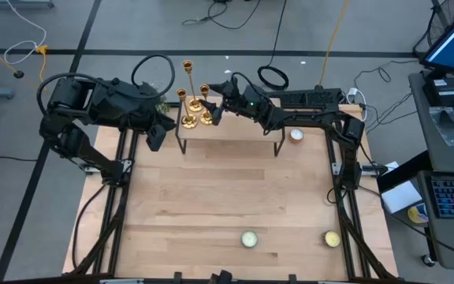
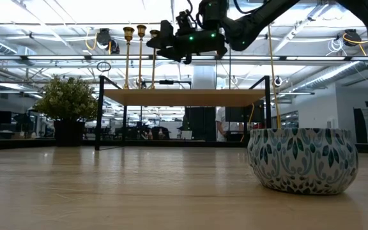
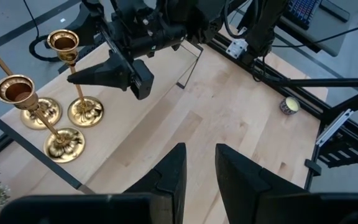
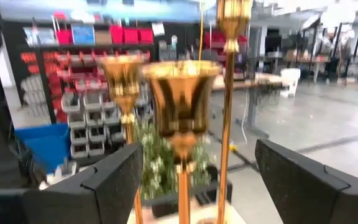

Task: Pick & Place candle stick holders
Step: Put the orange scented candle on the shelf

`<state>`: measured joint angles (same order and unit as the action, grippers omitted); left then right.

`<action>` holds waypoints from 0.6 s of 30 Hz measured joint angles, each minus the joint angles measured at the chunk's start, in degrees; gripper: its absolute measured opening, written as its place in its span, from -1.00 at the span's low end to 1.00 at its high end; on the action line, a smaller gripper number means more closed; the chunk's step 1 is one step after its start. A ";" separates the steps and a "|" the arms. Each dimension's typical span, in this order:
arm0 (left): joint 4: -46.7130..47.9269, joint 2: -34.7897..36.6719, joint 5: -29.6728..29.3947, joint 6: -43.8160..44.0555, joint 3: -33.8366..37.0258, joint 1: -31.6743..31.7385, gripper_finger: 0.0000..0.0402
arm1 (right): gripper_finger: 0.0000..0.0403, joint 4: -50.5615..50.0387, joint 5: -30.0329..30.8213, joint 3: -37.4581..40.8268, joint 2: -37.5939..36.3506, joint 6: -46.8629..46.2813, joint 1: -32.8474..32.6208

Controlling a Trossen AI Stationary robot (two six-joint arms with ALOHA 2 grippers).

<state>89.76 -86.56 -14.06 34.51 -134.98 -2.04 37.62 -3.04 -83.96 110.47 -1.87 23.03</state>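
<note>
Three shiny gold candle stick holders [image 1: 187,79] [image 1: 183,106] [image 1: 205,102] stand upright on their round bases at the left end of a raised wooden shelf [image 1: 235,130] at the table's far side. In the left wrist view they stand close together [image 3: 73,81]. My right gripper [image 1: 215,109] is open at cup height beside them. In its wrist view its fingers stand on either side of the nearest holder [image 4: 182,93] without touching it. My left gripper [image 1: 156,138] hangs open and empty just left of the shelf [image 3: 197,171].
A green bushy plant [image 2: 69,99] stands left of the shelf. One small white candle [image 1: 296,135] lies at the shelf's right end, and two tealights [image 1: 248,238] [image 1: 331,238] sit near the table's front edge. A patterned tin [image 2: 302,160] shows close in the low view.
</note>
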 joint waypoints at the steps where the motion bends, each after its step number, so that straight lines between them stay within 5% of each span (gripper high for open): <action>1: 0.00 0.01 0.00 -0.22 0.00 -0.01 -0.57 | 0.51 -1.54 0.02 0.00 -0.58 0.23 0.00; 9: -0.02 0.00 0.00 -1.50 -0.02 -0.01 -0.57 | 0.51 -17.99 0.14 -0.07 -6.70 5.84 -0.15; 18: 0.00 0.00 0.00 -4.52 0.00 -0.01 -0.57 | 0.51 -51.09 0.43 -0.04 -18.38 12.51 -0.24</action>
<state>89.76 -86.56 -14.06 29.99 -134.98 -2.04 -13.47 -2.61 -84.01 92.08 10.64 22.79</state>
